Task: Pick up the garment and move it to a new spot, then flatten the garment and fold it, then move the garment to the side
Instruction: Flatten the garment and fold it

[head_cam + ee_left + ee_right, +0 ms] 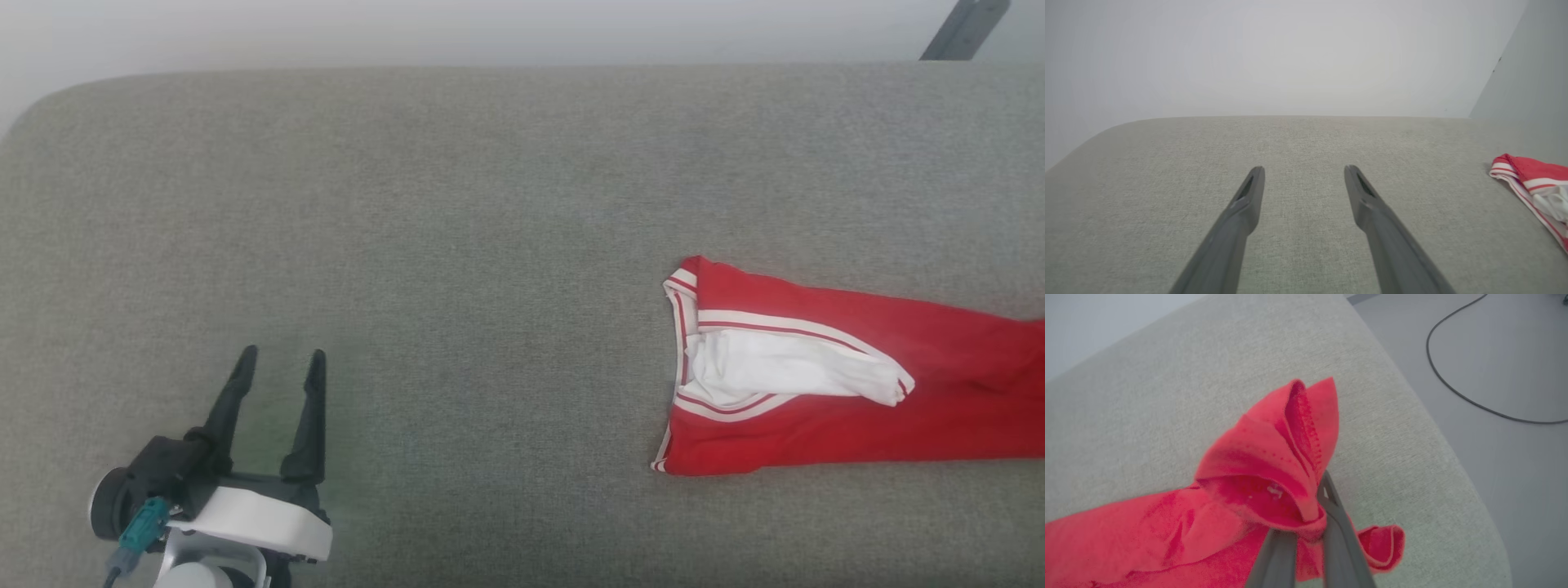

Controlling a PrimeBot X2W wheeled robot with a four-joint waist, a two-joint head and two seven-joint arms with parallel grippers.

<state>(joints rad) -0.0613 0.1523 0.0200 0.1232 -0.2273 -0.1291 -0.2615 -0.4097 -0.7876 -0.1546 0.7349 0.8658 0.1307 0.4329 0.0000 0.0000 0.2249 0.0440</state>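
The grey fabric-covered table (pixel 490 204) was seen spanning almost the whole head view, with its rounded far-left corner visible. The garment (pixel 816 441), a red jersey, was laid on the right half of the table, closer to the near edge than to the far one, and was cut off by the right side of that view. Its striped trim (pixel 682 327) was turned toward the middle of the table, and a white sleeve (pixel 784 367) was folded across the red cloth.

The left claw (pixel 282 354) was held wide open and empty over the near-left part of the table, well apart from the garment. In the right wrist view the right claw (pixel 1308 522) was shut on a bunched red hem of the garment, close to a rounded corner of the table, with bare floor (pixel 1515 355) and a dark cable (pixel 1453 388) beyond.

Only a small fold was judged to be pinched, so the cloth could be pulled out of the claw once the garment's weight was taken up. Several layers seemed to be caught together, so a twisted hang, harder to flatten, could be produced. Because the grip was made so near the corner, a slip there could let part of the garment slide off toward the floor, and dragging rather than lifting could let the rough cover snag it.
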